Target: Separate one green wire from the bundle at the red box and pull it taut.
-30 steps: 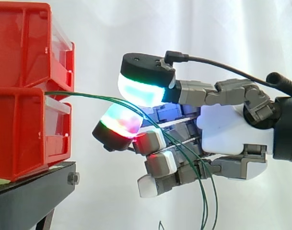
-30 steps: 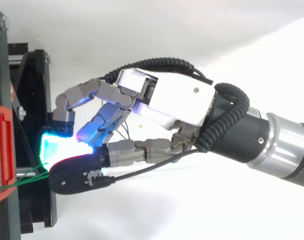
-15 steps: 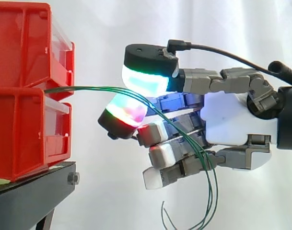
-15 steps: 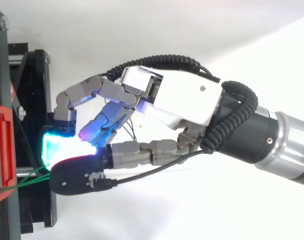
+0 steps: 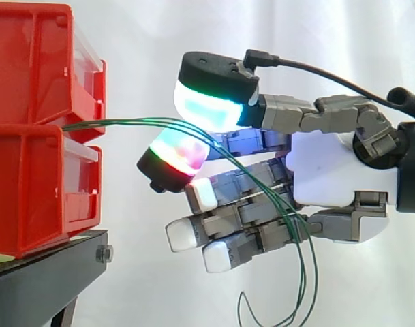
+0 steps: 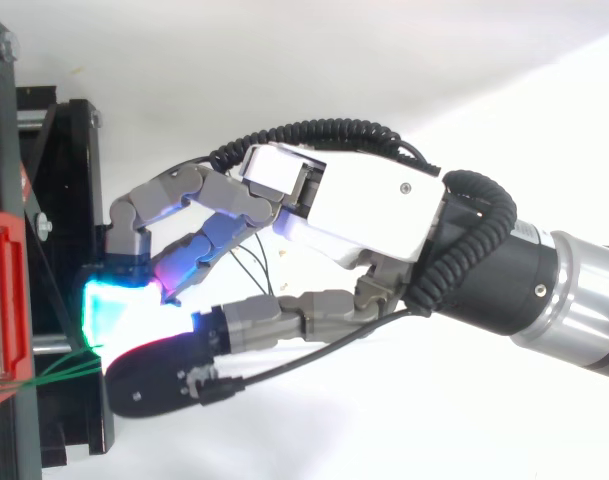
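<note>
The hand (image 5: 336,174) comes in from 3 o'clock in the side view with its white palm upright. Its thumb reaches over the top and one finger curls up beneath it. The thumb's pad (image 5: 210,105) glows cyan and green, and the pad (image 5: 174,155) of the curled finger, just below at 7 o'clock, glows red and green. These two pads close on a small bundle of green wires (image 5: 125,123), which passes through the narrow space between them. The remaining fingers lie nearly straight below, pointing toward 9 o'clock, and hold nothing. From the pinch the wires run toward 9 o'clock in a shallow, slightly bowed line to the red bins. They meet the bins at the seam where the upper bin (image 5: 30,61) sits on the lower bin (image 5: 26,191). On the other side of the pinch the strands curve down toward 5 o'clock, cross the straight fingers, and hang loose below the hand, one end curling back up at the bottom edge. The bins rest on a black stand (image 5: 37,279) at 8 o'clock from the hand, and a white curtain (image 5: 296,34) hangs behind. In the top view the hand (image 6: 354,205) enters from 3 o'clock. There the wires (image 6: 59,367) fan out from the red edge at 9 o'clock toward the glowing pad.
</note>
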{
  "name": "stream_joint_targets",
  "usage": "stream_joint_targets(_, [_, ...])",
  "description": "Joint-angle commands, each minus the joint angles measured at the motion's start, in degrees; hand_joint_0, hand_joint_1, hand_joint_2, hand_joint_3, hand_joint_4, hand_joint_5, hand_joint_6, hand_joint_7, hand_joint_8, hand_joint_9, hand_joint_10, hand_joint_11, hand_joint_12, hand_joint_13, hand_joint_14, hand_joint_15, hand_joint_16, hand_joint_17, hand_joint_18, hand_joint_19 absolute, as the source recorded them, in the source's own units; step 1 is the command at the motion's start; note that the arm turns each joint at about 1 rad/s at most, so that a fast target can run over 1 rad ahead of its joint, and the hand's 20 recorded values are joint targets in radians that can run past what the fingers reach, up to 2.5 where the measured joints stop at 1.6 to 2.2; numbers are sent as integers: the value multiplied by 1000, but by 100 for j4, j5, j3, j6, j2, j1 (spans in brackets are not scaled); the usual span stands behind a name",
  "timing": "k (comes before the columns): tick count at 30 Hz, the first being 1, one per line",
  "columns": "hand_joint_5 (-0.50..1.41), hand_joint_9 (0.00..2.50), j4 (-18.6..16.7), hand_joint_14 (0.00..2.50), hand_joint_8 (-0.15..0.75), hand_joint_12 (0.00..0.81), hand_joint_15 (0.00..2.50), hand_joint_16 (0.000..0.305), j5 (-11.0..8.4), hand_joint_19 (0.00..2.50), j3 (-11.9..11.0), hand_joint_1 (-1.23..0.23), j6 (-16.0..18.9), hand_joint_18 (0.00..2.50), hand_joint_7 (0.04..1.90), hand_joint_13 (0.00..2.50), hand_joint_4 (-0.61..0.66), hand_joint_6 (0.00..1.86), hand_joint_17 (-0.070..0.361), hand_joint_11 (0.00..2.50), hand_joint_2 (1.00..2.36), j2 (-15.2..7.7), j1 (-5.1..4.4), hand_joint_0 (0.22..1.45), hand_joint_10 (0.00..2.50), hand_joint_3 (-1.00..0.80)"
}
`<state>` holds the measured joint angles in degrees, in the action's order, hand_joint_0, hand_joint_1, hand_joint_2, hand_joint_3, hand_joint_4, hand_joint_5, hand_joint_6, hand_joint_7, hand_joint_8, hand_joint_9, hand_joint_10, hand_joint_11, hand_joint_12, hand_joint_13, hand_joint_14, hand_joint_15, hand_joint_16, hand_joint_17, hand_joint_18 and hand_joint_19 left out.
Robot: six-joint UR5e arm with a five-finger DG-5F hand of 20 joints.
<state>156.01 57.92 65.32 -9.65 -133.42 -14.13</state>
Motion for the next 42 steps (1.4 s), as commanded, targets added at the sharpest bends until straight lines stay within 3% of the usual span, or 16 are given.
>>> stream_joint_targets(1, [-172,979,0,18,325,377,509,54,0,467,-2,-664,-2,872,1106,842,149,867,121,890,1009,0,-2,557,17,-394])
stream_joint_targets(9, [-177,984,0,18,328,380,517,54,-35,465,7,-674,-2,879,1103,853,166,866,121,909,1006,0,-11,559,16,-430])
stream_joint_targets(20, [-173,983,0,16,324,373,512,52,-88,460,7,-734,-46,874,1163,857,40,916,118,950,1025,0,-11,591,17,-97])
stream_joint_targets(30, [-149,1084,0,15,309,376,483,54,-141,436,7,-741,-46,916,1216,903,-46,908,122,929,1024,0,-37,586,17,-7])
stream_joint_targets(33, [-140,1111,0,14,304,376,452,56,-193,406,7,-752,-28,939,1218,904,-72,904,127,856,1021,0,-46,588,15,13])
stream_joint_targets(38, [-131,662,0,3,255,341,117,54,-352,297,7,-782,156,825,1166,589,-142,901,121,121,1018,0,-73,587,3,19])
stream_joint_targets(42, [-132,608,53,4,247,340,127,53,-448,313,7,-785,543,807,1238,580,-113,883,119,86,1018,0,-90,583,2,1])
